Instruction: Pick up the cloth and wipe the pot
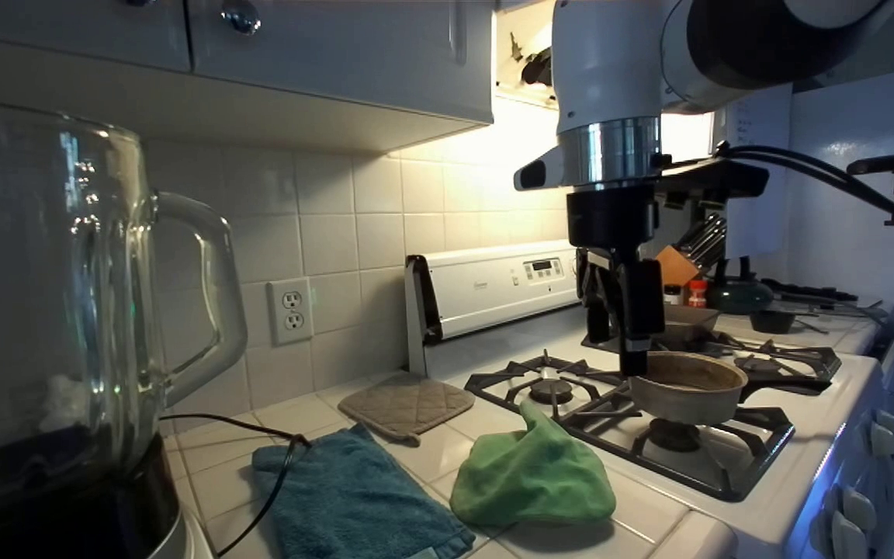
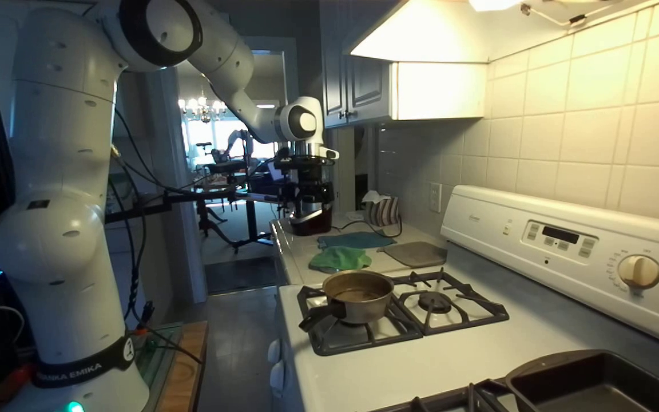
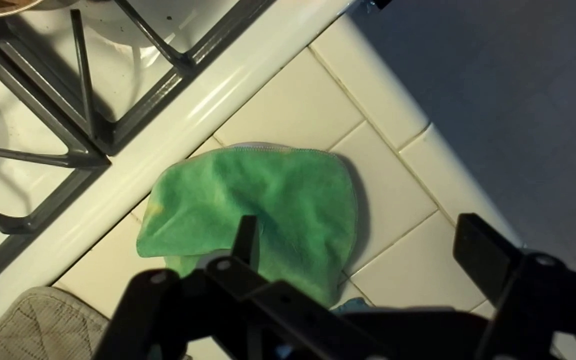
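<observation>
A crumpled green cloth lies on the white tiled counter beside the stove, with a raised fold. It shows in both exterior views and in the wrist view. A small metal pot with a black handle stands on the front burner grate, also in an exterior view. Only part of its rim shows at the wrist view's top left. My gripper is open and empty, pointing down above the counter. In the wrist view one finger overlaps the cloth and the other is over bare tile.
A folded blue towel and a grey quilted pot holder lie near the green cloth. A glass blender with a cord stands at the counter's end. The stove's back panel rises behind the grates. A dark baking pan sits on the stove.
</observation>
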Motion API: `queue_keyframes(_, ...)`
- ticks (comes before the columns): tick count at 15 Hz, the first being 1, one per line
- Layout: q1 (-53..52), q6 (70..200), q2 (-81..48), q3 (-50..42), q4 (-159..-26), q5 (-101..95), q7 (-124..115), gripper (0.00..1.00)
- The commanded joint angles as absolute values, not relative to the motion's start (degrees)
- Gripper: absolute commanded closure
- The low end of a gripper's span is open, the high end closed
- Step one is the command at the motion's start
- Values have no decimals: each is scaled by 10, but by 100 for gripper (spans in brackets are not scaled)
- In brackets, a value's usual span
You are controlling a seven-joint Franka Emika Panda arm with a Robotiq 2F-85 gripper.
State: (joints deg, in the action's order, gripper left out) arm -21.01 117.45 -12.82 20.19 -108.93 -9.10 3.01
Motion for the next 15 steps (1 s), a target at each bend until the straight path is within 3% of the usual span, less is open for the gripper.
queue_keyframes(1, -214, 1173, -128, 198, -1087, -90, 30, 0)
queue_keyframes(15, -207, 1390, -172, 165, -1144, -56, -62, 0)
